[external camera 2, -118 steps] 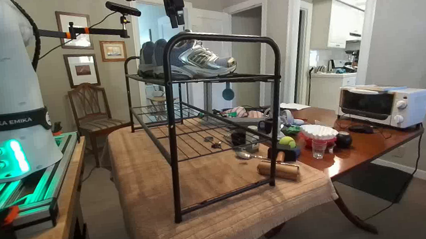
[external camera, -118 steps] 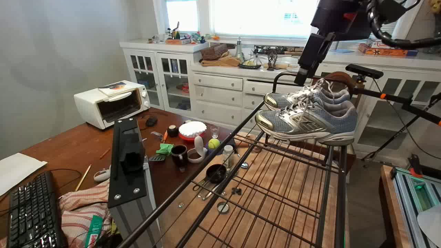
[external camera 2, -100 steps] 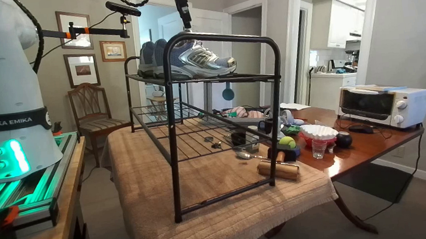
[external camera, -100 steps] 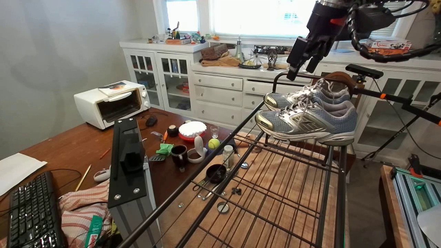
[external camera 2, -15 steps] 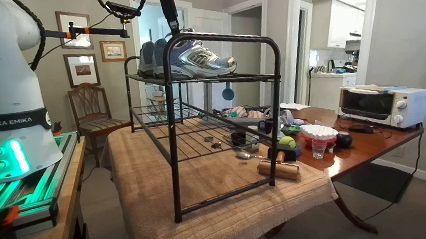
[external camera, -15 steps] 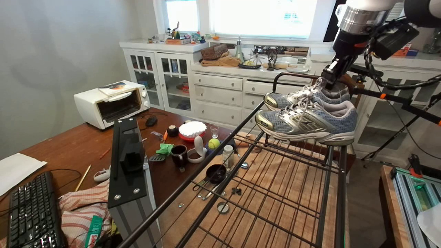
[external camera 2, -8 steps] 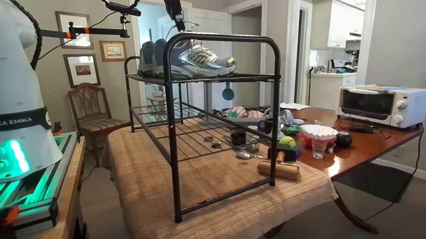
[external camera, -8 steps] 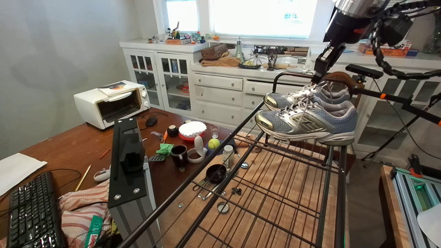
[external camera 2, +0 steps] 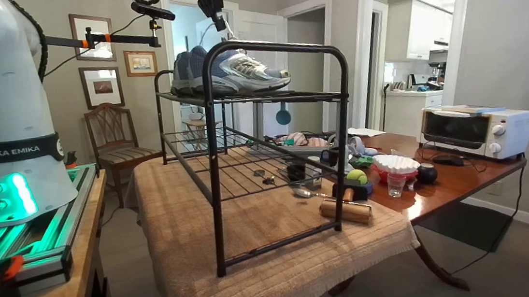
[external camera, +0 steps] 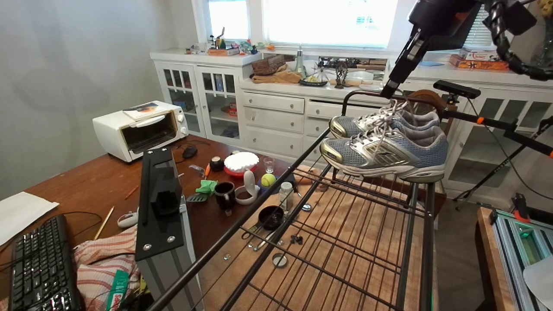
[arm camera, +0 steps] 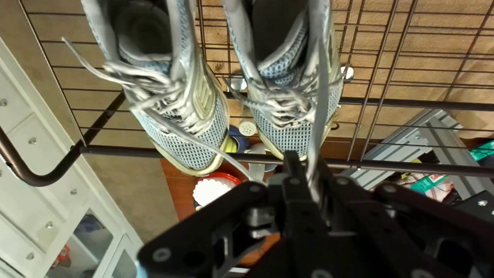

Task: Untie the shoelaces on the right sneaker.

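In an exterior view, the near sneaker (external camera: 389,155) and the far sneaker (external camera: 356,124) stand side by side, toes to the left, at the far end of a dark wire rack (external camera: 427,242). The tool (external camera: 388,90) hangs tilted just above the shoelaces (external camera: 387,113) of the far sneaker. A toaster oven (external camera: 140,129) sits at left on the table (external camera: 86,177), with a keyboard (external camera: 41,263) nearer.

In an exterior view with the robot arm (external camera 2: 7,95) at left, both shoes rest atop the rack, and pale strands rise from among them to the tool. The rack stands on a brown towel (external camera 2: 278,292).

In the wrist view, the tool's fingers are together, clamped on the shoelaces: one strand runs to them from the left-hand shoe, the far sneaker. A blurred strand crosses the right-hand shoe to the fingers.
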You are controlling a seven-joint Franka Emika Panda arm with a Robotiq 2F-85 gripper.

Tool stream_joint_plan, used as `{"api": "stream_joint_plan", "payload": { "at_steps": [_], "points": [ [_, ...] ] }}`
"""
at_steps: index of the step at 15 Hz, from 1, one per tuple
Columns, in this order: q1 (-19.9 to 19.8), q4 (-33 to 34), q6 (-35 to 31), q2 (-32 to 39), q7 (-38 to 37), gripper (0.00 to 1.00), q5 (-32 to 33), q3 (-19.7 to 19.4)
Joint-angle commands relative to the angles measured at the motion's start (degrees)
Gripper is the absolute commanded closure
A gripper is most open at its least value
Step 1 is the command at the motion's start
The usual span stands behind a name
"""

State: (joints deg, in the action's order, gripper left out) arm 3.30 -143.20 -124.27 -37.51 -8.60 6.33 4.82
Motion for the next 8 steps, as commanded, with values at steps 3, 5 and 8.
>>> {"api": "stream_joint_plan", "payload": {
  "at_steps": [3, 5, 8],
  "points": [
    [-5.0, -1.4, -1.0, -2.6, -4.6, 0.42, 2.2, 1.0],
    [-8.5, -1.6, 0.4, -3.3, -8.9, 0.27, 3.7, 1.4],
    [-13.1, -2.1, 1.8, -3.4, -13.5, 0.05, 5.0, 1.0]
  ]
}}
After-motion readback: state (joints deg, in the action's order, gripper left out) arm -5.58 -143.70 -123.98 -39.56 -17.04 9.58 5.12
